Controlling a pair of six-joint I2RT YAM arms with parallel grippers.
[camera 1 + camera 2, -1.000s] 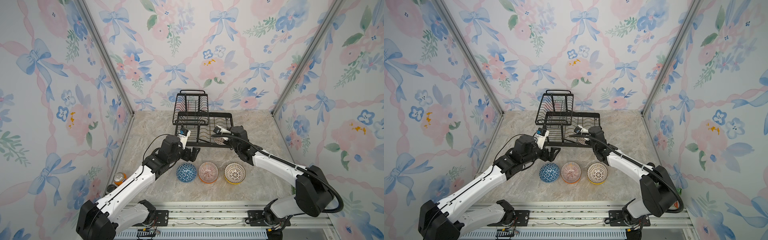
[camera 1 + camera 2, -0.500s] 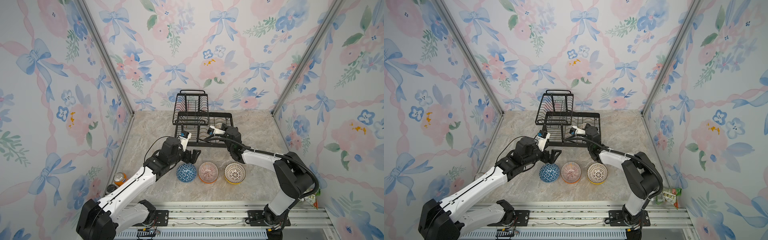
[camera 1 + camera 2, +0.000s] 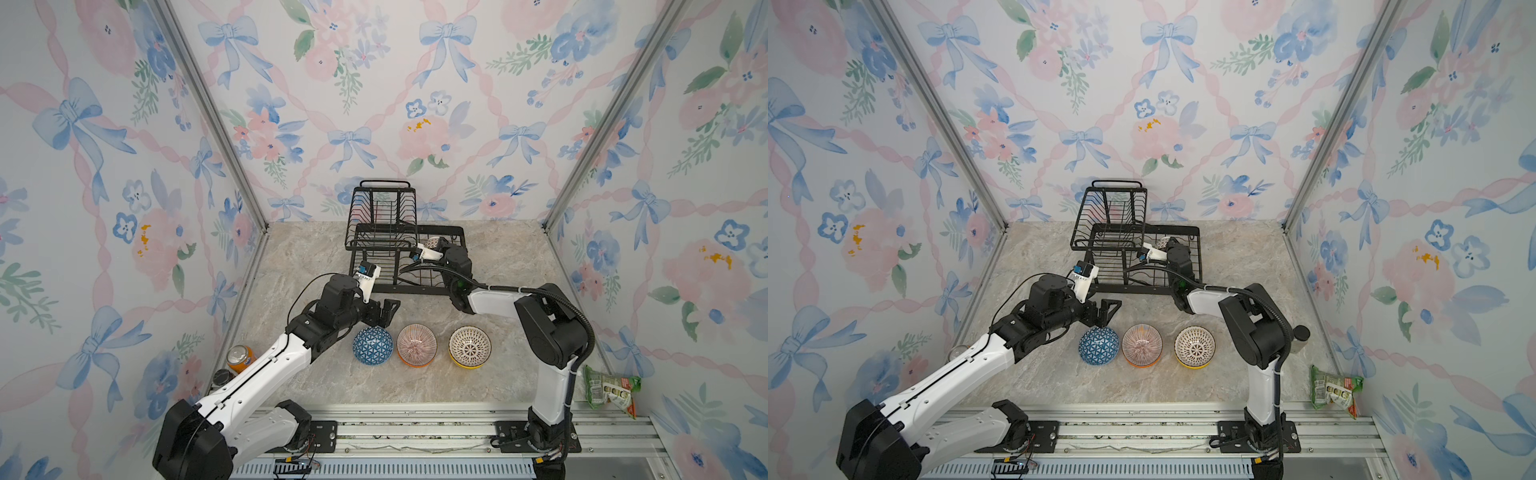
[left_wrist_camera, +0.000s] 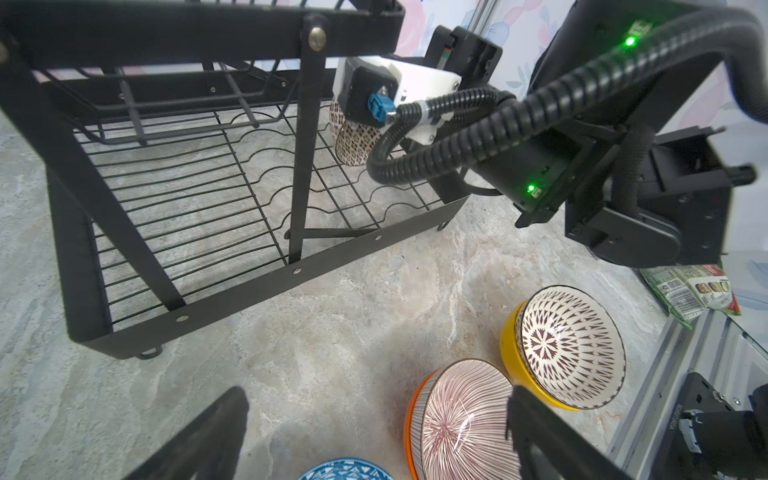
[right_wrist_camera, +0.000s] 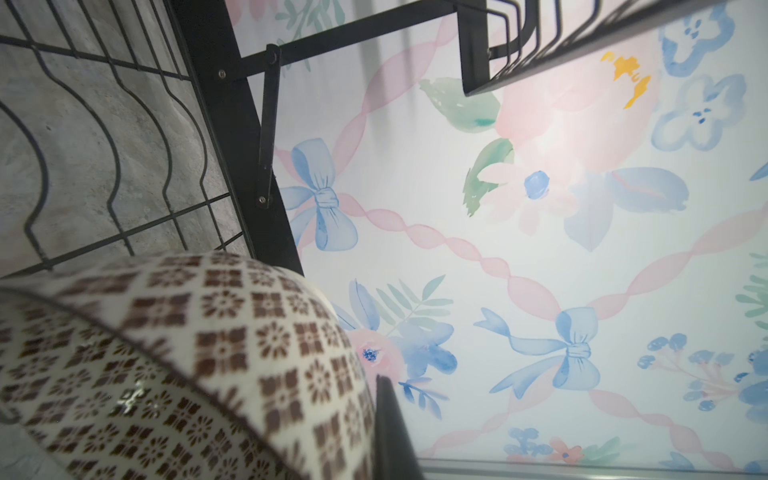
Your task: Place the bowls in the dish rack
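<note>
At the far side of the dish rack (image 3: pixel 440 227), in its lower tray just right of the raised basket, a brown-checked bowl (image 3: pixel 432 241) is held tilted on edge by the right tool (image 3: pixel 440 247). Only one finger (image 5: pixel 390 424) is seen in the right wrist view, set against the bowl's rim. The tool appears to be clamped narrow on that rim, though its second finger is hidden behind the bowl (image 5: pixel 208 353).

The left tool (image 3: pixel 384 311) is spread wide with nothing between its fingers. It is hung above the counter (image 3: pixel 311 257), between the rack's near rail and the blue geometric bowl (image 3: pixel 372 345).

Three stacks are set in a row on the counter, well in front of the rack. The blue geometric bowl is leftmost. Just beside it, the pink-striped bowl (image 3: pixel 417 343) is nested in the orange bowl (image 4: pixel 411 415). Near that, the white lattice bowl (image 3: pixel 469 345) is nested in the yellow bowl (image 4: pixel 509 345). An orange can (image 3: pixel 240 358) is stood by the left wall.
</note>
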